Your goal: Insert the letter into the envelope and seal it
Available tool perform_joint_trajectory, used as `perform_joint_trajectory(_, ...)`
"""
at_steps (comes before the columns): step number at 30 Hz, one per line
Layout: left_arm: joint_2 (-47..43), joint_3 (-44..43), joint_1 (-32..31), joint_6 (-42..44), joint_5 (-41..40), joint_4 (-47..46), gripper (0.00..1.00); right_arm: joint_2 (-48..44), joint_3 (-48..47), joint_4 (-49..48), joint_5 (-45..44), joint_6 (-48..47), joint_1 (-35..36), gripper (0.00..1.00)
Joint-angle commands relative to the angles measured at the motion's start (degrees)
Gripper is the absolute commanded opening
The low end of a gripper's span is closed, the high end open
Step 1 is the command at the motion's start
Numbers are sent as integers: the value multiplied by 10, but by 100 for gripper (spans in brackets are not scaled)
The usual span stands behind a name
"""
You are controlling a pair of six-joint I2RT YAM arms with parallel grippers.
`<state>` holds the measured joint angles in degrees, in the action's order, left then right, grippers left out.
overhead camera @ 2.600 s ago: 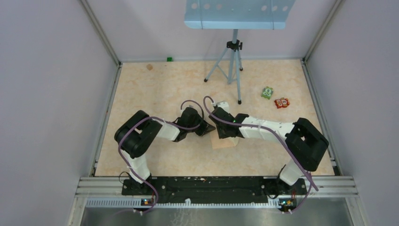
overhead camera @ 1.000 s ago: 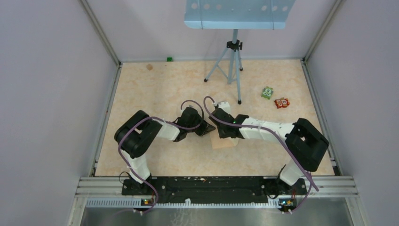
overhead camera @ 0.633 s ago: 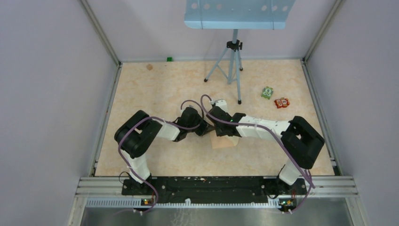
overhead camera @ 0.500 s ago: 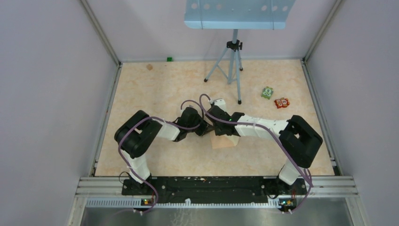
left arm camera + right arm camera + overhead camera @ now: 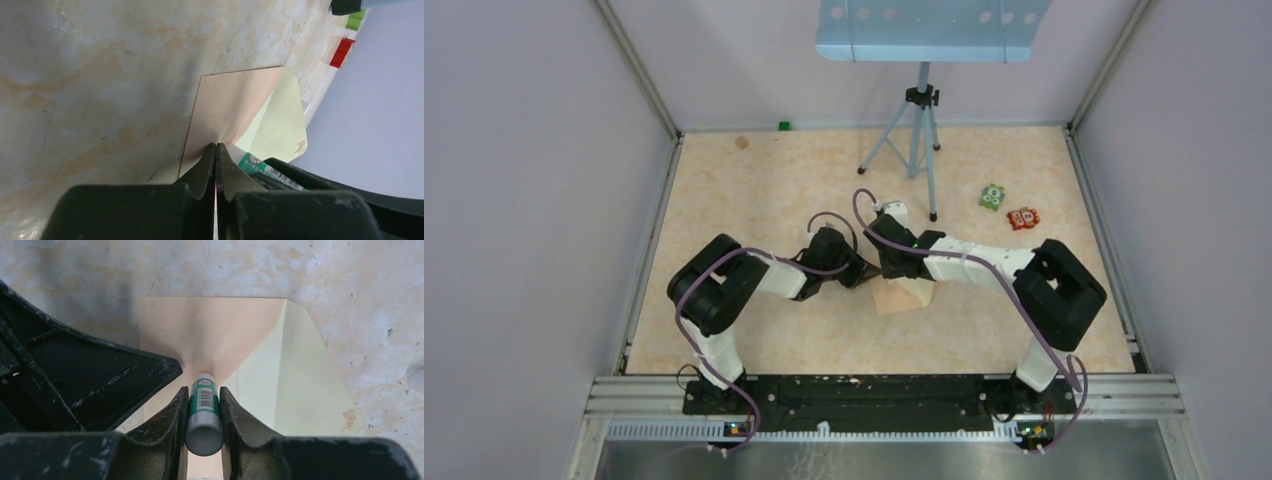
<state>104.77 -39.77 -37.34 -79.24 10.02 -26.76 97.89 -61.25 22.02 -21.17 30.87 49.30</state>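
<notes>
In the top external view, the envelope (image 5: 898, 298) is being shown lying flat on the marbled tabletop (image 5: 754, 190), near its middle. The heads of the left arm (image 5: 754, 275) and the right arm (image 5: 979, 262) are being shown meeting directly over the envelope's far edge. Only the right jaws are being hidden by the wrist in this view. A tripod (image 5: 921, 140) is being shown standing further back. A green toy (image 5: 992, 197) and a red toy (image 5: 1023, 218) are being shown side by side, well off to the right.

In the left wrist view, the left jaws are being held tightly together with no gap. Their tips are resting on the pinkish-tan envelope's edge. Whether any paper is being pinched between them cannot be told. A pale cream sheet (image 5: 282, 125) is being shown against the envelope's right side. Whether it is the letter or the inside of the flap cannot be told. A glue stick (image 5: 257, 164) with a green label is being shown just right of the tips.

In the right wrist view, the right jaws are being kept clamped on the glue stick. Its end is touching the envelope's pink face, just beside the tip of the left jaws. The pale cream sheet is being shown with a slanted edge, a rounded corner and a small brown spot.
</notes>
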Motion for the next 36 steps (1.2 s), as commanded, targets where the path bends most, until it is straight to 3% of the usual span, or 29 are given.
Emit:
perform_joint_trajectory(1, 40, 22, 14, 33, -116, 144, 0, 34, -7, 19, -22, -18, -20, 0)
perform_joint_trajectory(18, 42, 19, 14, 24, -125, 152, 0, -14, -22, 26, 0, -26, -37, 0)
perform_joint_trajectory(36, 29, -30, -1, 64, -137, 155, 0, -153, -48, 69, 92, -26, -89, 0)
